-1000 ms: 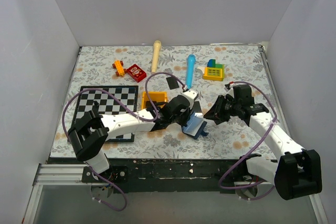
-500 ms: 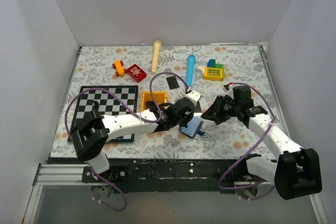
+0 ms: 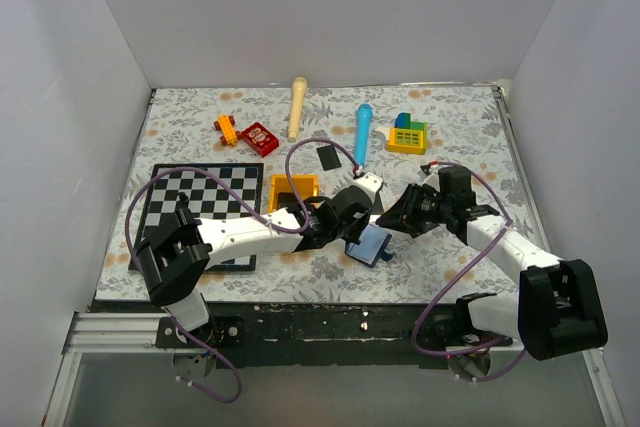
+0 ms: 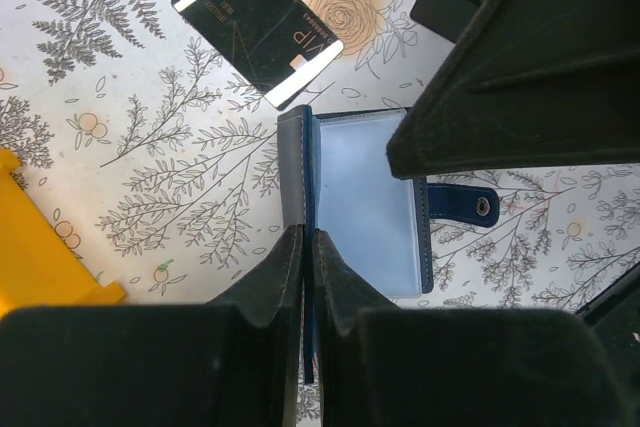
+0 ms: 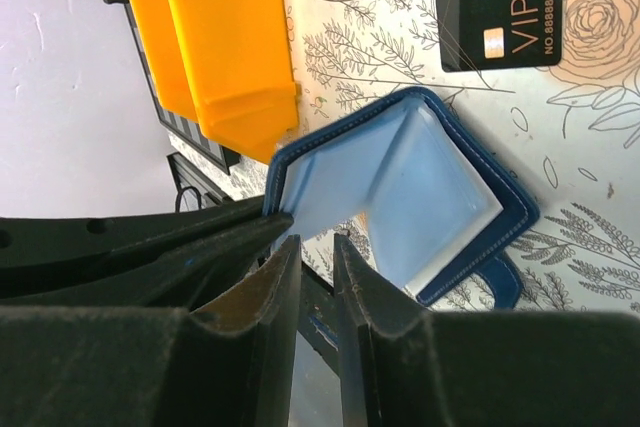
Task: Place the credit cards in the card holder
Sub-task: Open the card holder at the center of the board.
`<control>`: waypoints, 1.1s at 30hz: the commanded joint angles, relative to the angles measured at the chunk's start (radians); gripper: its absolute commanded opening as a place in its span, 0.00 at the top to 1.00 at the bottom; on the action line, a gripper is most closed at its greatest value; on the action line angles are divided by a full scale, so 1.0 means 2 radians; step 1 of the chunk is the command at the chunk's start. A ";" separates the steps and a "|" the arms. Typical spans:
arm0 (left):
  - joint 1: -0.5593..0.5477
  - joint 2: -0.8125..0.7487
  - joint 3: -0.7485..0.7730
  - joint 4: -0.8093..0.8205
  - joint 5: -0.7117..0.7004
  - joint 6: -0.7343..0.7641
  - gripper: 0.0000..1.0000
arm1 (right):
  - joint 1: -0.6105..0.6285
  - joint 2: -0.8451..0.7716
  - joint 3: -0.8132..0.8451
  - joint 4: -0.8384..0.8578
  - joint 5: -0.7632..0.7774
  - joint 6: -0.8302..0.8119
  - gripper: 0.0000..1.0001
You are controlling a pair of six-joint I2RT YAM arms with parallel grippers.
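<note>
The navy card holder (image 4: 365, 197) lies open on the floral table, its light blue pockets up (image 5: 440, 187) (image 3: 372, 245). My left gripper (image 4: 302, 232) (image 3: 354, 231) is shut on the edge of its dark blue cover. My right gripper (image 5: 317, 239) (image 3: 393, 219) hovers at the holder's right side, jaws a narrow gap apart with nothing between them. A black credit card (image 4: 255, 27) (image 5: 500, 7) marked VIP lies flat just beyond the holder. Another black credit card (image 3: 328, 157) lies farther back.
A yellow bin (image 3: 293, 190) (image 5: 220, 47) stands left of the holder, next to a chessboard (image 3: 200, 202). At the back lie a blue marker (image 3: 362, 132), a cream peg (image 3: 298, 105), a red toy (image 3: 260, 138), an orange brick (image 3: 227, 129) and a yellow block toy (image 3: 407, 135). White walls enclose the table.
My right gripper has moved left, closer to the card holder. My left gripper has hardly moved, with the cover still in it.
</note>
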 commanded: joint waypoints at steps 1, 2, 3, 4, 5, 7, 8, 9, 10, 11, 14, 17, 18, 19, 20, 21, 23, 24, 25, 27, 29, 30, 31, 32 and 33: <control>-0.002 0.003 0.002 0.024 0.020 -0.016 1.00 | 0.004 0.007 -0.006 0.040 -0.013 0.013 0.72; -0.002 0.003 0.003 0.024 0.023 -0.017 1.00 | 0.005 0.007 -0.006 0.040 -0.012 0.015 0.71; -0.002 0.003 0.002 0.025 0.024 -0.017 1.00 | 0.005 0.008 -0.006 0.040 -0.011 0.015 0.71; -0.002 0.004 0.002 0.026 0.024 -0.017 1.00 | 0.006 0.010 -0.005 0.040 -0.009 0.015 0.70; -0.002 0.003 0.002 0.026 0.024 -0.017 1.00 | 0.008 0.011 -0.003 0.041 -0.007 0.016 0.70; -0.002 0.003 0.002 0.026 0.024 -0.017 1.00 | 0.011 0.016 0.000 0.040 -0.004 0.017 0.70; -0.002 0.004 0.003 0.026 0.024 -0.017 1.00 | 0.013 0.018 0.002 0.040 -0.002 0.017 0.70; -0.002 0.004 0.004 0.026 0.024 -0.017 1.00 | 0.015 0.020 0.004 0.040 0.000 0.018 0.70; -0.002 0.004 0.004 0.026 0.024 -0.017 1.00 | 0.018 0.023 0.005 0.040 0.003 0.018 0.70; -0.002 0.003 0.005 0.027 0.024 -0.017 1.00 | 0.020 0.025 0.006 0.041 0.005 0.018 0.70; -0.002 0.005 0.006 0.027 0.024 -0.017 1.00 | 0.028 0.033 0.008 0.040 0.013 0.020 0.70; -0.002 0.005 0.006 0.028 0.026 -0.018 1.00 | 0.034 0.039 0.008 0.056 0.014 0.024 0.70; -0.002 0.006 0.005 0.028 0.026 -0.017 1.00 | 0.036 0.040 0.007 0.058 0.014 0.025 0.70; -0.002 0.006 0.005 0.028 0.026 -0.017 1.00 | 0.038 0.042 0.007 0.061 0.014 0.027 0.70; -0.002 0.006 0.005 0.029 0.027 -0.017 1.00 | 0.039 0.043 0.007 0.064 0.014 0.028 0.70; -0.002 0.006 0.005 0.029 0.027 -0.017 1.00 | 0.041 0.046 0.008 0.065 0.015 0.030 0.70; -0.002 0.006 0.004 0.029 0.029 -0.017 1.00 | 0.042 0.047 0.009 0.067 0.017 0.031 0.70; -0.002 0.005 0.003 0.030 0.029 -0.018 1.00 | 0.043 0.048 0.009 0.067 0.018 0.031 0.70; -0.002 0.004 0.003 0.030 0.029 -0.018 1.00 | 0.044 0.050 0.010 0.068 0.019 0.031 0.70; -0.002 0.003 0.001 0.031 0.028 -0.018 1.00 | 0.044 0.053 0.010 0.068 0.021 0.031 0.70; -0.002 0.003 0.001 0.032 0.028 -0.018 1.00 | 0.045 0.057 0.012 0.069 0.024 0.032 0.70; -0.002 0.002 0.000 0.033 0.029 -0.018 1.00 | 0.046 0.059 0.011 0.069 0.025 0.033 0.70; -0.002 0.002 -0.001 0.033 0.029 -0.018 1.00 | 0.046 0.061 0.012 0.070 0.027 0.034 0.70; -0.002 0.002 -0.001 0.035 0.030 -0.019 1.00 | 0.047 0.063 0.012 0.070 0.030 0.033 0.70; -0.002 0.002 -0.002 0.036 0.032 -0.019 1.00 | 0.048 0.065 0.013 0.069 0.031 0.034 0.70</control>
